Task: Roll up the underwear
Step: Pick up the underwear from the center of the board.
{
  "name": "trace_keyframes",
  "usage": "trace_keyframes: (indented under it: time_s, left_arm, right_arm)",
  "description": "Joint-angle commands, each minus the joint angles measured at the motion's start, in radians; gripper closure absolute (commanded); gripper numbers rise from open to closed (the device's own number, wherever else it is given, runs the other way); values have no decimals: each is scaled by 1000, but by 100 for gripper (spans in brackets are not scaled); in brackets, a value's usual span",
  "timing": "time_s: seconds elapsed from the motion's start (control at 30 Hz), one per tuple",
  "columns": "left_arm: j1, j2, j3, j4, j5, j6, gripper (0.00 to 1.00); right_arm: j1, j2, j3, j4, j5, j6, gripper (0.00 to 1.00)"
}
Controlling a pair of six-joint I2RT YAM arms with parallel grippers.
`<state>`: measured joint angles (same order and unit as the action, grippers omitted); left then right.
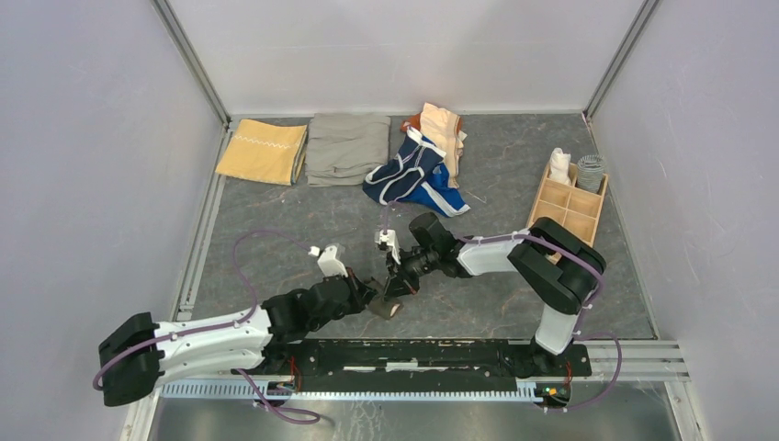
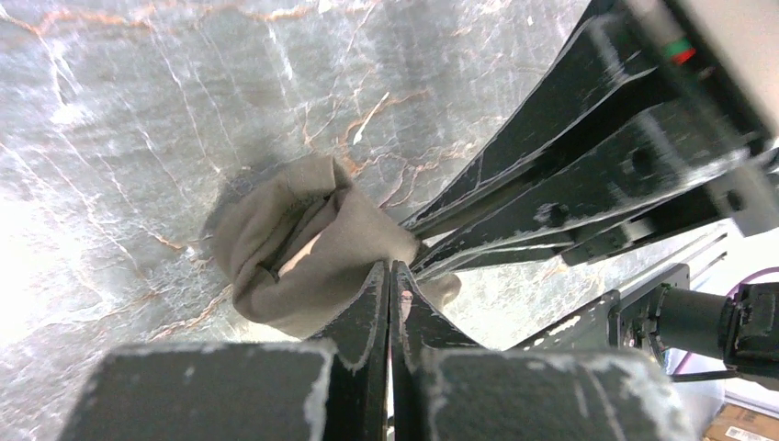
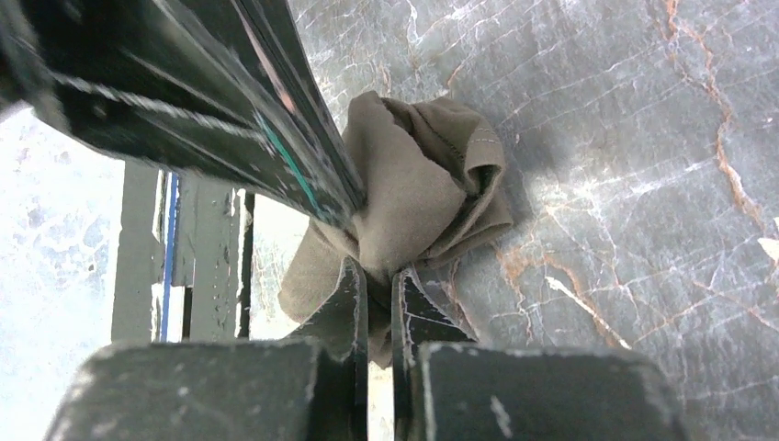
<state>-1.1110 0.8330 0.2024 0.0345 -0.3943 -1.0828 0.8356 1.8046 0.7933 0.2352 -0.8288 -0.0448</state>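
Grey marbled surface (image 1: 294,207): underwear (image 1: 389,310) bunched mid-roll, near middle.
Clamped narrow on it from either side, left tool (image 1: 371,296) and right tool (image 1: 400,281); next, likely the left one opens and lets go.

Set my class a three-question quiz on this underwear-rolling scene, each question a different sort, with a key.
1. True or false: the left gripper and the right gripper are both shut on the grey-brown underwear.
2. The wooden box lies on the table's: A) left side, B) right side, C) near edge.
3. Fill in: the folded cloth at the far left is ____ coloured.
Key: 1 true; 2 B; 3 mustard-yellow.
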Motion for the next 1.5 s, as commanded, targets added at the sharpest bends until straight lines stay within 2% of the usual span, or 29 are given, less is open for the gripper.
trace_keyframes:
  time_s: [0.0, 0.17, 0.23, 0.43, 0.67, 0.77, 0.83, 0.93, 1.07, 1.27, 1.47]
  left_arm:
    - [3, -73, 172, -214, -101, 89, 96]
    - [2, -88, 313, -414, -188, 76, 82]
    - [3, -90, 319, -455, -207, 51, 72]
    - [2, -109, 270, -473, -213, -12, 55]
    - [4, -45, 262, -450, -195, 8, 47]
    - [19, 38, 274, -407, -158, 52, 46]
    - [29, 97, 289, -385, -133, 81, 45]
    - [47, 175, 316, -368, -96, 124, 45]
    - [63, 237, 339, -355, -61, 168, 45]
    - [127, 280, 346, -305, 36, 230, 44]
    - [191, 330, 399, -299, 108, 332, 44]
  right_arm:
    - [-3, -40, -78, -3, 83, -4, 100]
    - [-5, -179, -162, 75, 155, 24, 100]
    - [-7, -239, -187, 92, 196, 34, 100]
    - [-57, -437, -241, 103, 344, 96, 100]
    - [-195, -615, -238, -37, 499, 92, 100]
    - [-285, -695, -206, -124, 599, 70, 100]
    - [-333, -736, -175, -173, 726, 53, 100]
    - [-461, -779, -141, -198, 755, 56, 100]
    - [-622, -768, -60, -302, 839, -15, 100]
    - [-752, -734, 6, -313, 960, -215, 100]
    - [-888, -668, 13, -270, 852, -384, 100]
